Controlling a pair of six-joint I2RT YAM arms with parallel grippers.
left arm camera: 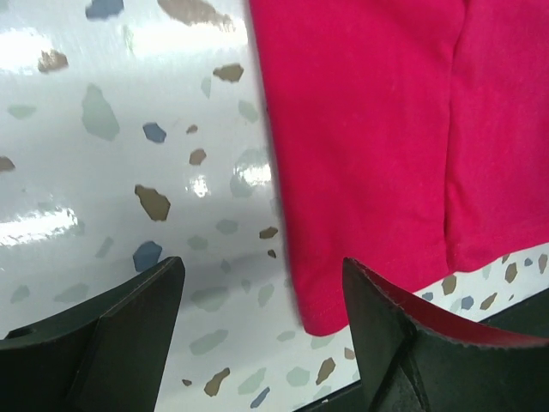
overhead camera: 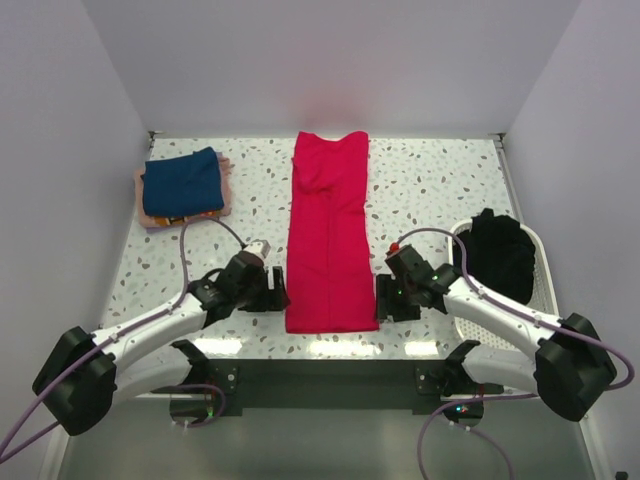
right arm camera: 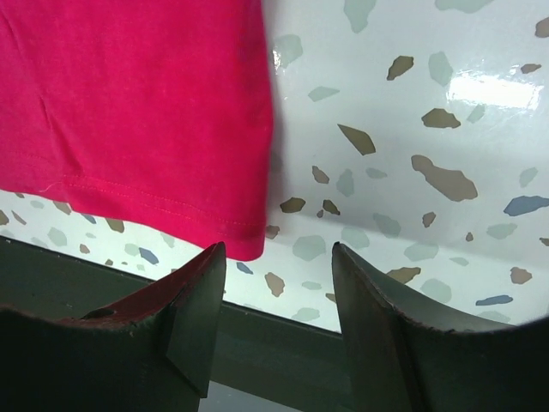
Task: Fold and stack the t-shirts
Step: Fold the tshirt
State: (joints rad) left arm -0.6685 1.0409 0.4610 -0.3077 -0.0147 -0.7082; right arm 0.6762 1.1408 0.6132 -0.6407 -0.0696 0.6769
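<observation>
Speckled desk [overhead camera: 420, 180] is carrying the red t-shirt [overhead camera: 327, 240], lying centred as a long strip; I'm hovering left tool [overhead camera: 270, 294] and right tool [overhead camera: 386, 299] beside its near corners, both open, holding nothing, for folding.

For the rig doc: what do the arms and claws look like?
The left arm and right arm have white links, black joints and bases, and a lilac cable looping along each. The left claw and right claw are black, with two wedge-shaped fingers.
</observation>
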